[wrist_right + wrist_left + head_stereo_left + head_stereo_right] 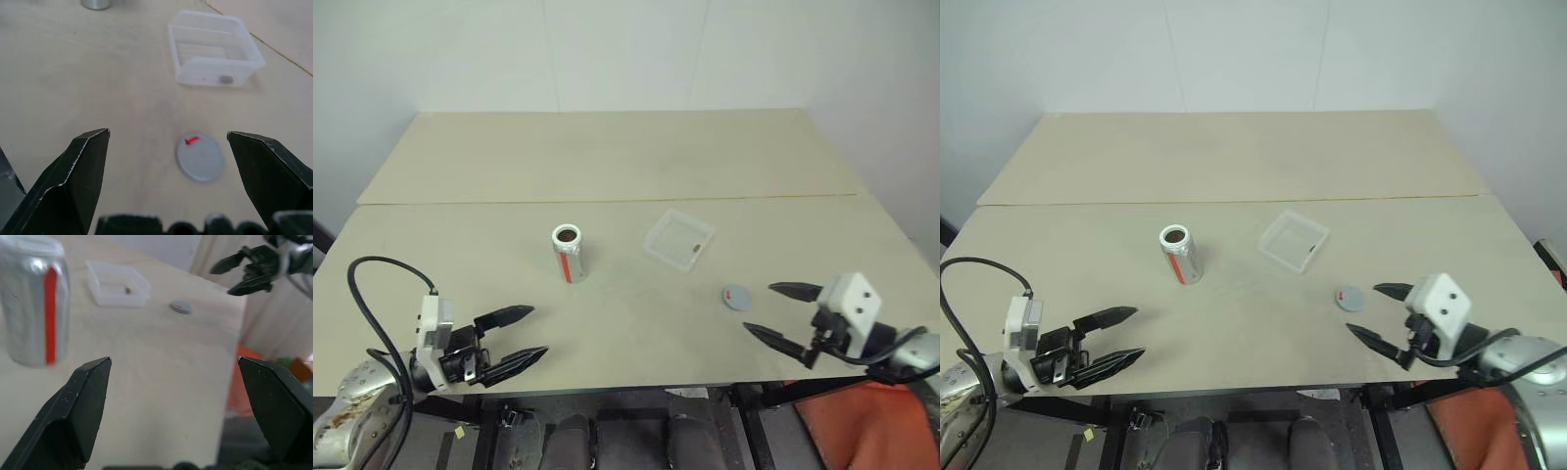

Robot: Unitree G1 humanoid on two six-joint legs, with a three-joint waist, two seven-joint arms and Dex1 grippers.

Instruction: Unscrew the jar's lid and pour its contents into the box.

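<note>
— How did the jaws stand?

— Both pairs were spread wide with nothing in them. The left gripper (529,336) hung over the near edge of the table (607,157), on the robot's left, fingers aimed inward across the top. The right gripper (781,313) sat at the near right, also aimed inward, its fingers (73,181) gaping.

— And what lay closest to them?

— The lid (736,297). It was off and lay flat on the table just beside the right gripper's tips, not touching them. A small red mark showed on its grey face.

— The jar?

— The jar (569,253) stood upright near the middle of the table, open at the top, with its red stripe facing the robot. It was well apart from the left gripper, farther in.

— Where was the box?

— The box (679,240) sat right of the jar, between jar and lid but a bit farther back. A small dark bit lay inside it; I couldn't tell what it was.
</note>
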